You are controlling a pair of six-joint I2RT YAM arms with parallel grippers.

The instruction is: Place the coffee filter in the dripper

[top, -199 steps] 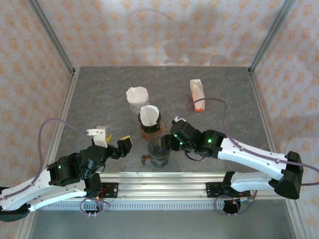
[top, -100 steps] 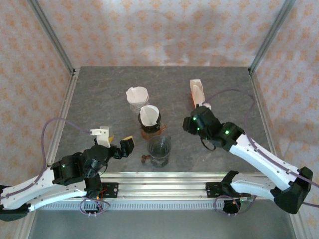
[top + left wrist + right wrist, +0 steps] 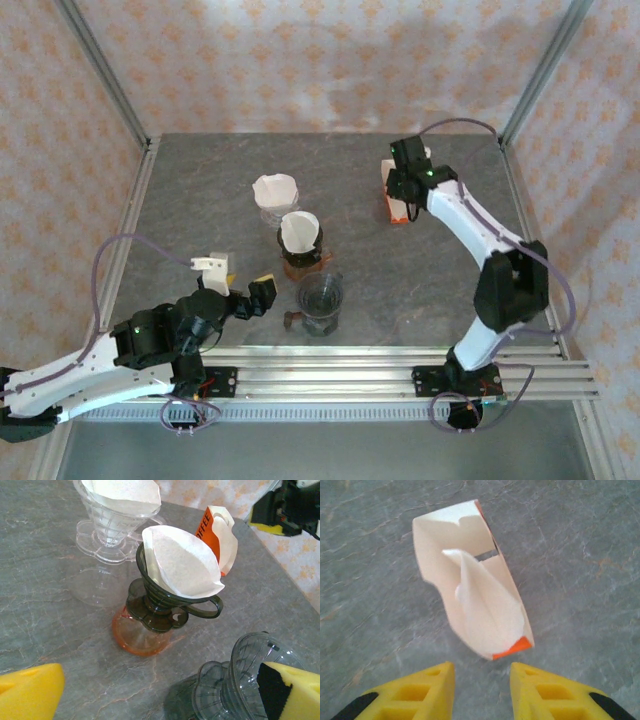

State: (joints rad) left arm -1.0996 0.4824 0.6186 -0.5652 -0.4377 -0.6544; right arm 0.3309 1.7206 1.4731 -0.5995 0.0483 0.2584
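An open orange and white box [image 3: 445,530] of white coffee filters [image 3: 487,605] stands at the back right of the table. My right gripper [image 3: 482,685] hovers just above it, open with a narrow gap and nothing between its yellow fingers. An empty grey dripper [image 3: 320,298] stands near the front middle, also in the left wrist view [image 3: 245,680]. Behind it a dark dripper [image 3: 165,600] on an orange base holds a filter [image 3: 180,565]. My left gripper [image 3: 240,287] is wide open beside the empty dripper, holding nothing.
A clear dripper [image 3: 275,195] with its own filter stands behind the dark one. Metal frame posts [image 3: 105,80] rise at the back corners, and patterned walls close in the table. Bare grey tabletop [image 3: 200,190] lies to the left.
My right arm has swung from the empty dripper at the front to the filter box at the back right, and its jaws have narrowed. The left arm has barely moved.
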